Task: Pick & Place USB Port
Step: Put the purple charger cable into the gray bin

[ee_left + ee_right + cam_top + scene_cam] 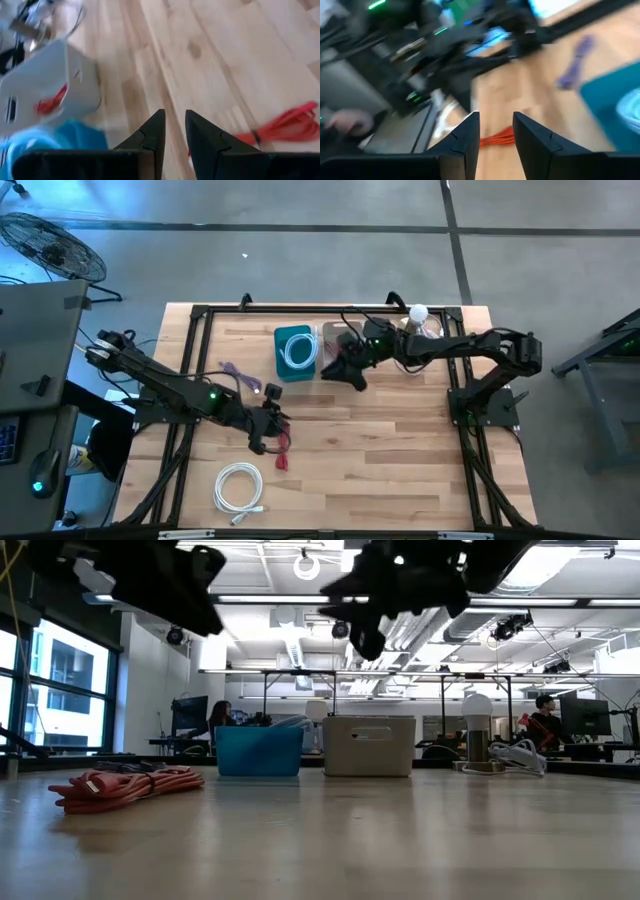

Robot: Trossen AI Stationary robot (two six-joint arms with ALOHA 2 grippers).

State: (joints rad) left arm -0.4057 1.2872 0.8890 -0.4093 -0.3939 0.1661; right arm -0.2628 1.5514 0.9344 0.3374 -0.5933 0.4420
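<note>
the left gripper (272,432) hangs over the red cable (282,445), jaws narrowly parted and empty. the right gripper (345,373) hovers beside the blue bin (281,340), jaws slightly apart, empty.

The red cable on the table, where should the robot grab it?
Probably from straight above, across the middle of the bundle. The red cable lies flat and coiled on the table, tied near its middle, so pinching there should lift all loops. The left gripper is beside it.
</note>
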